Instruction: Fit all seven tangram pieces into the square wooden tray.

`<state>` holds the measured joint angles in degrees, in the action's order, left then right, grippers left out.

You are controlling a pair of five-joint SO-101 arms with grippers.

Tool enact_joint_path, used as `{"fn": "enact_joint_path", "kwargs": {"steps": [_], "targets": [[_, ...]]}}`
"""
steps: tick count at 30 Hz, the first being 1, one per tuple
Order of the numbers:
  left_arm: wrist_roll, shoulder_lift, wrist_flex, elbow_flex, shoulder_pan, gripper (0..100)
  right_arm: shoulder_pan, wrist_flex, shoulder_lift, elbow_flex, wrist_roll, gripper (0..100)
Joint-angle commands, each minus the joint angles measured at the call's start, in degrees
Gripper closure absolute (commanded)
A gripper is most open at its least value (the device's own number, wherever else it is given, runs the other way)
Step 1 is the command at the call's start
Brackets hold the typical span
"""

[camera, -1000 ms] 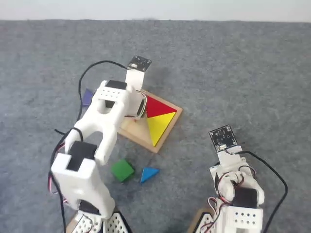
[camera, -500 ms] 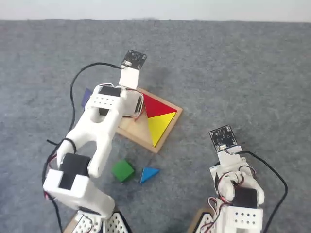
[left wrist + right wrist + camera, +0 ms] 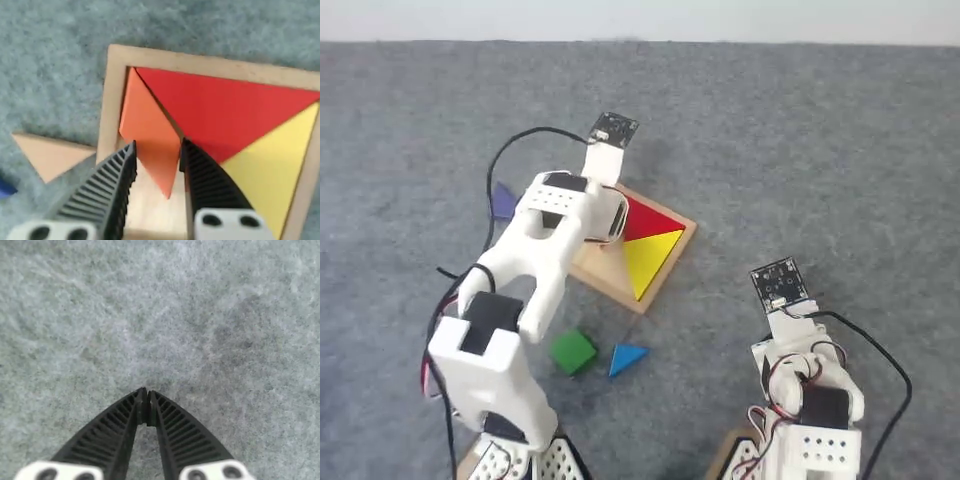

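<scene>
inside my left pincer (image 3: 157, 145), gripped by its edges, the orange wooden parallelogram (image 3: 145, 115) seems stiff, light, slick.

The left arm (image 3: 535, 262) and right arm (image 3: 798, 445) are white plastic shells with black motors (image 3: 486, 322) and looping black cables (image 3: 532, 131). Their fingers (image 3: 110, 185) are black and ribbed, with pale bases (image 3: 225, 227) behind them showing dark round screw holes (image 3: 212, 219).
</scene>
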<state>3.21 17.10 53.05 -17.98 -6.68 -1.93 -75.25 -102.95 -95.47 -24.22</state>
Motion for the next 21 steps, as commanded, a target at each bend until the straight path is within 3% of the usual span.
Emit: {"fn": "enact_joint_path", "kwargs": {"steps": [1, 7, 15, 21], "targets": [[-1.93, -0.44, 4.31, 2.59, -0.53, 86, 0.22, -0.13, -0.92, -0.97, -0.44, 99.1], [-1.05, -1.49, 11.96, 2.59, 0.0, 86, 0.22, -0.13, -0.92, -0.97, -0.44, 99.1], [-1.14, -12.84, 3.34, -2.77, 2.29, 88, 0.22, -0.13, -0.92, -0.97, -0.44, 99.1], [-0.97, -10.46, 14.59, -4.53, 2.55, 88, 0.22, -0.13, -0.92, -0.97, -0.44, 99.1]]}}
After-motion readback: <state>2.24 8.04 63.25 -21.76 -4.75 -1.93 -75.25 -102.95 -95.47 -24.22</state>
